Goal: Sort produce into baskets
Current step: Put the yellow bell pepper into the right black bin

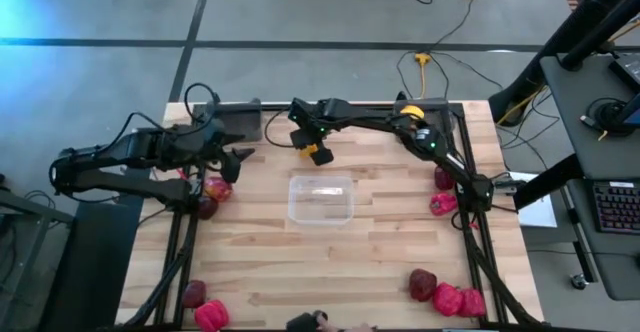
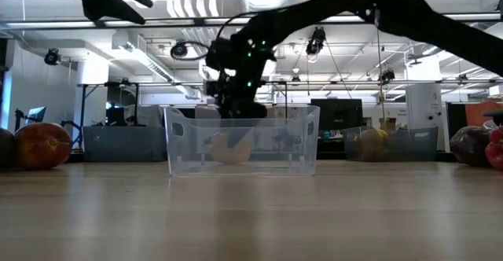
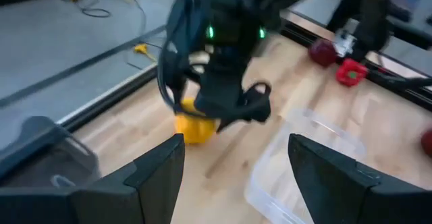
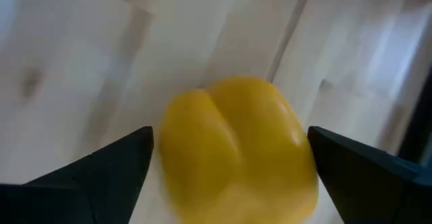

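A yellow bell pepper [image 1: 320,156] lies on the table just beyond the clear square container [image 1: 321,200]; it also shows in the left wrist view [image 3: 196,127] and through the container in the low view [image 2: 232,147]. My right gripper [image 4: 229,170] comes down over it, open, with one finger on each side of the pepper [image 4: 239,150] and small gaps showing. My left gripper [image 3: 236,177] is open and empty, raised above the table's far left [image 1: 240,155]. A dark grey tray [image 1: 236,122] stands at the far left.
Red peppers and apples lie at the left [image 1: 216,190], near left [image 1: 203,305], right edge [image 1: 442,192] and near right [image 1: 445,294]. A second yellow pepper [image 2: 373,143] sits in a grey tray at the far right, under my right arm.
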You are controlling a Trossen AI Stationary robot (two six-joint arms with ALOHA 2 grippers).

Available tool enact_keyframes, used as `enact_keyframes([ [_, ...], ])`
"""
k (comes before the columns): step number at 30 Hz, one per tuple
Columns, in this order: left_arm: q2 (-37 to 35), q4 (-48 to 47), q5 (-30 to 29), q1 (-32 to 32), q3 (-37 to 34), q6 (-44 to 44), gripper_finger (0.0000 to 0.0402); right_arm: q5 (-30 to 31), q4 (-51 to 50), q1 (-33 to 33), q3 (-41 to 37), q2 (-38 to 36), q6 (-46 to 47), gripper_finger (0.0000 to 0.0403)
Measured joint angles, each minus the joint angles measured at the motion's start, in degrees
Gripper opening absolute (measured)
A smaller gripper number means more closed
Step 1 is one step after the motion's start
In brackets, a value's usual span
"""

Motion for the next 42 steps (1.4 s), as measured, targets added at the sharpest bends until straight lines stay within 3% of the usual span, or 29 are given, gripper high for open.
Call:
enact_keyframes([
  [8, -0.7, 0.0, -2.0, 0.0, 0.0, 1.4, 0.0246, 0.5, -1.0, -1.2, -1.0, 1.1, 1.7, 0.0375],
  [15, -3.2, 0.0, -2.9, 0.0, 0.1, 3.9, 0.0246, 3.1, -1.1, -1.0, -1.0, 1.1, 16.1, 0.0303],
  [21, -4.8, -0.2, -2.8, 0.0, 0.0, 5.0, 0.0246, 5.2, -13.3, -1.4, -0.6, -5.4, 28.5, 0.0303],
  [24, -4.5, -2.3, -2.8, 0.0, 0.0, 5.6, 0.0246, 10.7, -20.4, -2.4, -2.7, -10.8, 33.6, 0.0303],
  [29, -2.7, -4.5, -2.7, 0.0, -0.1, 5.5, 0.0246, 21.8, -24.5, -6.4, -13.7, -21.2, 45.9, 0.0303],
  [33, -0.6, -4.1, -2.7, 0.0, -0.2, 5.1, 0.0246, 23.4, -24.4, -12.2, -27.6, -31.3, 57.7, 0.0303],
  [36, 1.0, -3.9, -2.7, 0.0, -0.3, 5.1, 0.0246, 28.8, -24.4, -15.8, -37.3, -36.0, 62.9, 0.0302],
  [42, 3.4, -3.5, -2.7, 0.0, -0.3, 4.8, 0.0246, 33.1, -24.1, -23.4, -47.2, -41.1, 72.8, 0.0303],
])
